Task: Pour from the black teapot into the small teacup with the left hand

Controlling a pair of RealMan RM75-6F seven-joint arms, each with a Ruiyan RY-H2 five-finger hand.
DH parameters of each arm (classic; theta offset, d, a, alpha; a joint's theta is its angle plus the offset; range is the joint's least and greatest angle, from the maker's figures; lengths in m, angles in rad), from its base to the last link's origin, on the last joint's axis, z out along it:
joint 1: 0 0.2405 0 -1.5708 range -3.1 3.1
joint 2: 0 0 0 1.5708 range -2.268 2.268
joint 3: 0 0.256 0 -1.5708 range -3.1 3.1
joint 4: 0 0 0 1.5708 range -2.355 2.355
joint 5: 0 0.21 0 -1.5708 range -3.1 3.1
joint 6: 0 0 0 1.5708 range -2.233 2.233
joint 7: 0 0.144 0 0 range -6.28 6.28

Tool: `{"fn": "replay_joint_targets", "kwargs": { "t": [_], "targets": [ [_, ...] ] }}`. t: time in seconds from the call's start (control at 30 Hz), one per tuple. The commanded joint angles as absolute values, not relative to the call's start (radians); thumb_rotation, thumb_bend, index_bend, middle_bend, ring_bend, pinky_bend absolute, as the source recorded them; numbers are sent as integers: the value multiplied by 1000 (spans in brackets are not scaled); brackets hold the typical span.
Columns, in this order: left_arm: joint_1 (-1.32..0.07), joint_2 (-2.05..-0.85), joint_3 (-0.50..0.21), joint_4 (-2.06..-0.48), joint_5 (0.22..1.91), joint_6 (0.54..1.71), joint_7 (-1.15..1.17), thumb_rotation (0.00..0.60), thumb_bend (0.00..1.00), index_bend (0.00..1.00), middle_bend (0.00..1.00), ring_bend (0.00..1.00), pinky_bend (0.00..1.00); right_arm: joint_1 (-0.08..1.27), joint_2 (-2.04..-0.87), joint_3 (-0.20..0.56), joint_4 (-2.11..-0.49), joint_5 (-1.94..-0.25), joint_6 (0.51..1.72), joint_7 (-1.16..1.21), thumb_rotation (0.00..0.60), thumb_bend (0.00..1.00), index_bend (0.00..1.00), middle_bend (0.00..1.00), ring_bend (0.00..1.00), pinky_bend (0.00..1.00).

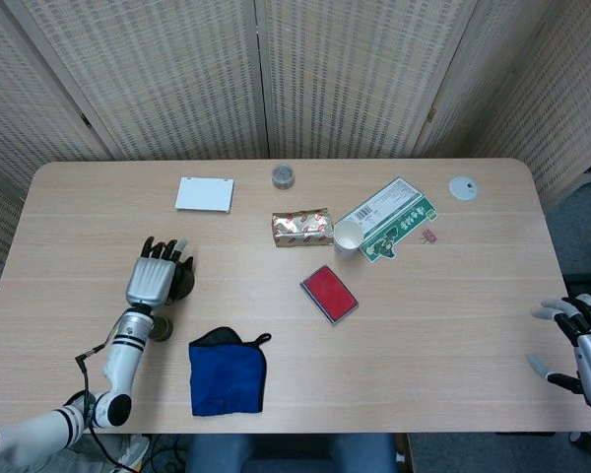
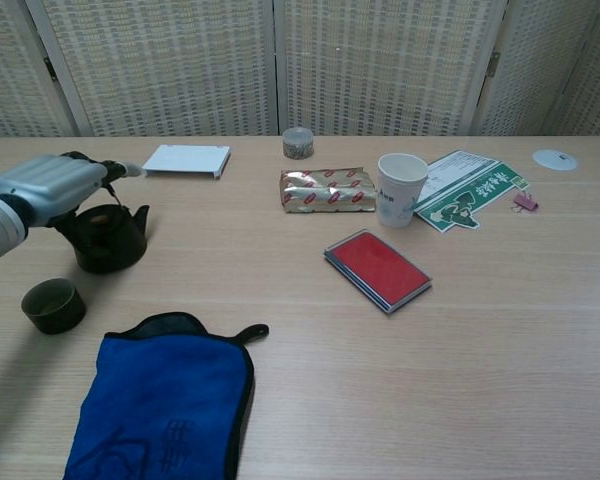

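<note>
The black teapot sits at the table's left, with its spout pointing right in the chest view. My left hand is over it, fingers nearly straight, not gripping the handle. In the head view the hand hides most of the teapot. The small dark teacup stands upright just in front of the pot, near my forearm, and peeks out beside the wrist. My right hand hovers at the table's right edge, fingers spread, holding nothing.
A blue cloth lies in front of the teacup. A red case, a paper cup, a foil packet and a green leaflet occupy the middle. A white box and a small tin lie further back.
</note>
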State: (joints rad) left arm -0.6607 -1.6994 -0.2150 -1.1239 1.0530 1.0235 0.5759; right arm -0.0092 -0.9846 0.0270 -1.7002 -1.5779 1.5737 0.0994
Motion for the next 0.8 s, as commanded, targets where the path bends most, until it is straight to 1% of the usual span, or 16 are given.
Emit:
{"fn": "replay_joint_targets", "kwargs": {
  "t": [0.03, 0.33, 0.67, 0.73, 0.8],
  "targets": [
    [-672, -1707, -224, -1096, 1041, 1014, 575, 600, 200, 49, 93, 125, 12, -9, -985, 27, -1700, -1577, 1573, 99, 600, 143, 334, 264, 163, 226],
    [-712, -1741, -256, -987, 1002, 981, 574, 600, 200, 49, 93, 124, 12, -10, -984, 28, -1701, -1573, 1571, 97, 600, 144, 334, 264, 163, 226],
    [-755, -1793, -294, -825, 944, 934, 590, 600, 201, 49, 93, 124, 12, -17, -981, 28, -1704, -1569, 1578, 96, 600, 144, 334, 264, 163, 226],
    [-756, -1783, -303, -828, 932, 924, 587, 600, 200, 49, 93, 125, 12, -20, -980, 28, -1704, -1570, 1582, 96, 600, 144, 334, 264, 163, 226],
    [-750, -1753, -311, -867, 919, 912, 577, 600, 200, 49, 93, 125, 12, -22, -980, 28, -1704, -1569, 1584, 97, 600, 144, 334, 264, 163, 226]
  ]
}}
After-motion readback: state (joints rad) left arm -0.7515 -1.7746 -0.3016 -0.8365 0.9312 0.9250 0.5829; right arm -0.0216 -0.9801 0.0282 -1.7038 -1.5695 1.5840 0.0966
